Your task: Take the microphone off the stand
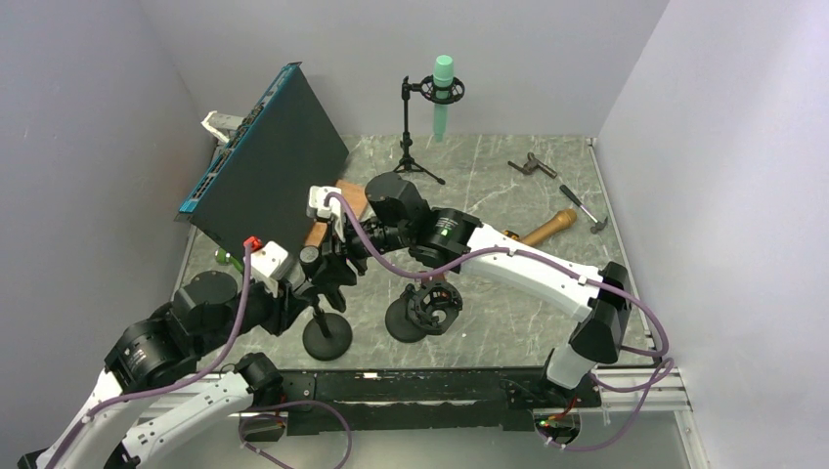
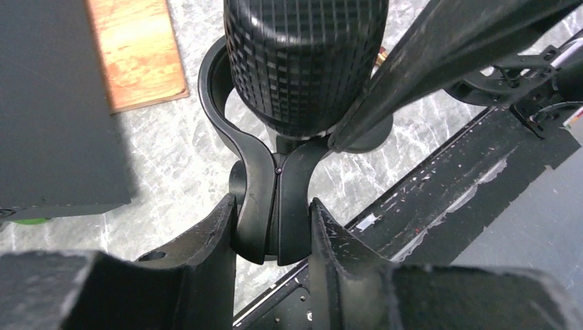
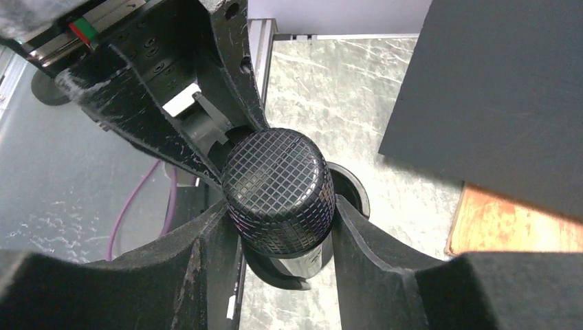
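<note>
Left gripper (image 2: 275, 221) clamped narrow on stand clip (image 2: 262, 196), just below the mic head. Microphone (image 3: 275, 172) sits in that clip, centre-left of table (image 1: 508, 176), near dark panel (image 1: 269, 166). Right gripper (image 3: 280, 214) pinches microphone body on both sides.

Soft, even overhead light fills the top view, leaving only faint shadows on the worktop (image 1: 508, 186) around centre frame. In both wrist views the pale worktop is bright, nearly washed out, against a dark foreground. The microphone (image 3: 278, 182) grille is sharp with a soft sheen. The left end effector (image 2: 273, 206), low in its frame, looks slightly soft.
</note>
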